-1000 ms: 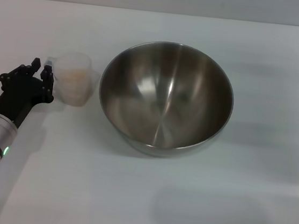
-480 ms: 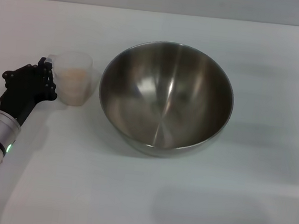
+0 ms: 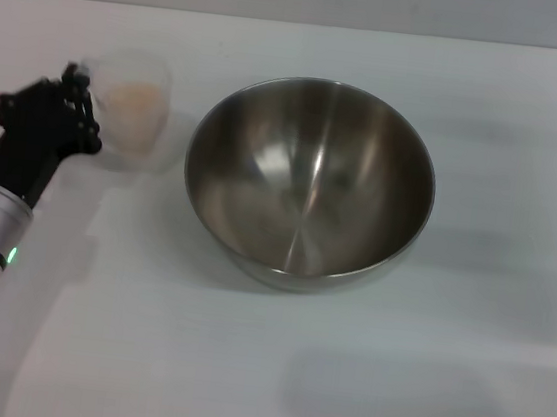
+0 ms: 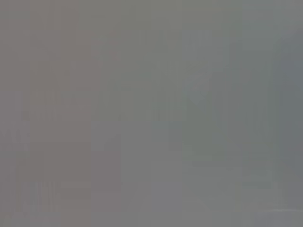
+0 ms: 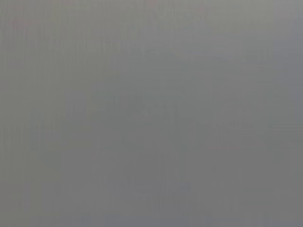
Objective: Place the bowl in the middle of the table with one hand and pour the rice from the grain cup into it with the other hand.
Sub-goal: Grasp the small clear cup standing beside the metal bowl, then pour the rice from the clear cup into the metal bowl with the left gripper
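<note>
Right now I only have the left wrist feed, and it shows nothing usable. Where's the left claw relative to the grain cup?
Observer: In the head view, the left claw is closed on the grain cup at its left side. Both are left of the bowl.
Operator: Rice poured yet?
Observer: No. The rice is in the cup, and the bowl's inside is bare.
Operator: Bowl placed?
Observer: Yes, it stands upright near the middle of the table, with a gap between it and the cup.
</note>
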`<action>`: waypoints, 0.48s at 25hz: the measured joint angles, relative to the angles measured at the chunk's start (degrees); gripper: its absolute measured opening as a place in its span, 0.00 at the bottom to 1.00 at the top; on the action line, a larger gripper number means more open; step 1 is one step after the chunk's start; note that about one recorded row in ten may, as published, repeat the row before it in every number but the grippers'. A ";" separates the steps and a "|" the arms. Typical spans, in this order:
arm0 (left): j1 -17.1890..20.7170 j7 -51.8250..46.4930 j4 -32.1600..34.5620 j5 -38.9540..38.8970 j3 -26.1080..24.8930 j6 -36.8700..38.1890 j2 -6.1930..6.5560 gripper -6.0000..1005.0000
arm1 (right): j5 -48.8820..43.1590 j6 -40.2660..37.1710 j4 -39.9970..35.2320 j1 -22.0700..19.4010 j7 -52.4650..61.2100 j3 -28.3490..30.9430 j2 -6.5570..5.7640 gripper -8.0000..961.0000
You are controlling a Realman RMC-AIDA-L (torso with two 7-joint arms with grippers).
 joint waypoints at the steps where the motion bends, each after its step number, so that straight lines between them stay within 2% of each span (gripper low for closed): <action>1: -0.08 1.79 -0.05 0.01 0.04 1.33 0.00 0.03 | 0.00 0.00 0.00 0.04 -0.09 0.06 0.00 0.59; 2: -0.42 7.34 -0.62 0.17 0.41 4.14 0.01 0.03 | 0.00 -0.06 0.00 0.12 -0.27 0.16 0.00 0.59; 4: -0.61 10.31 -1.01 0.26 0.65 5.22 0.00 0.03 | 0.00 -0.12 0.00 0.17 -0.30 0.21 0.00 0.59; 7: -1.71 24.55 -2.70 1.62 1.60 8.25 0.00 0.03 | 0.00 -0.20 0.08 0.43 -0.34 0.28 -0.09 0.59; 8: -1.71 24.55 -2.70 1.62 1.60 8.25 0.00 0.03 | 0.00 -0.20 0.08 0.43 -0.34 0.28 -0.09 0.59; 12: -3.11 41.09 -3.47 5.68 2.73 9.75 0.00 0.03 | 0.00 -0.25 0.09 0.67 -0.36 0.31 -0.21 0.59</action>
